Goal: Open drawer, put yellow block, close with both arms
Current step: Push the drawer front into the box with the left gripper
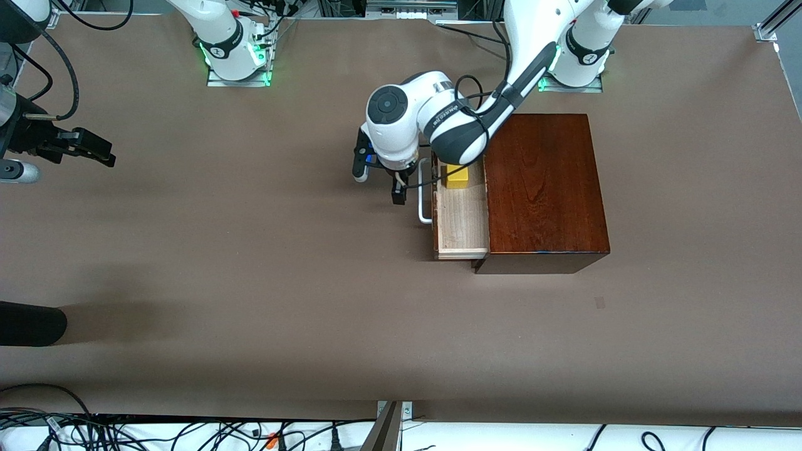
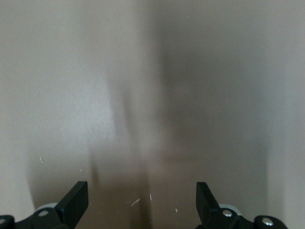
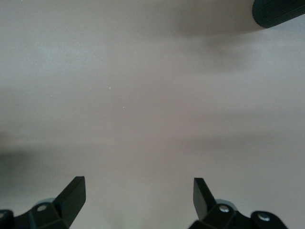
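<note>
The dark mahogany box [image 1: 542,188] stands toward the left arm's end of the table. Its drawer [image 1: 462,216] is pulled out, with the white handle [image 1: 424,210] on its front. The yellow block [image 1: 457,176] lies in the drawer, at the tray's end farther from the front camera. My left gripper [image 1: 378,180] is open and empty over the table just in front of the drawer's handle. Its wrist view [image 2: 143,200] shows only bare table. My right gripper [image 1: 94,149] is open and empty, waiting over the right arm's end of the table, and is seen in its wrist view [image 3: 138,195].
A black rounded object [image 1: 31,322] lies at the table's edge at the right arm's end, nearer the front camera; it also shows in the right wrist view [image 3: 279,12]. Cables [image 1: 188,432] run along the near edge.
</note>
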Available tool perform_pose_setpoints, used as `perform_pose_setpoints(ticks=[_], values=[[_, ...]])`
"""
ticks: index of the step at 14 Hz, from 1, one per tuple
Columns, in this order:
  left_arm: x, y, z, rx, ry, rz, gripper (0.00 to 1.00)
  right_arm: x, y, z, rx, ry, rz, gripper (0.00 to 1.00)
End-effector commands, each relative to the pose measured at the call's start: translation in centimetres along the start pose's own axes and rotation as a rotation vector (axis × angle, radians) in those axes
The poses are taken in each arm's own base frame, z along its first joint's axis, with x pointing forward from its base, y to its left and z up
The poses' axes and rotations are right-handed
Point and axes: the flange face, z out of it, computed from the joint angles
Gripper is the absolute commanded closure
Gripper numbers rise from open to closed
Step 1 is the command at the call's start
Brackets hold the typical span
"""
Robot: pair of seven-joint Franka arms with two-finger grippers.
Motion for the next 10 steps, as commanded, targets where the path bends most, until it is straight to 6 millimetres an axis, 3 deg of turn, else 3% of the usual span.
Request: perform_pose_setpoints(ticks=[1,10], values=[[-1.4,-0.5,-0.3,-0.014,-0.044,0.028,0.0,-0.8,0.1,-0.5,-0.009,0.012,-0.016,0.0],[-8.8,-4.5,-1.8,-0.076,-0.103,-0.033,0.0,-1.0,-0.2,-0.5,-0.003,-0.008,-0.009,0.0]])
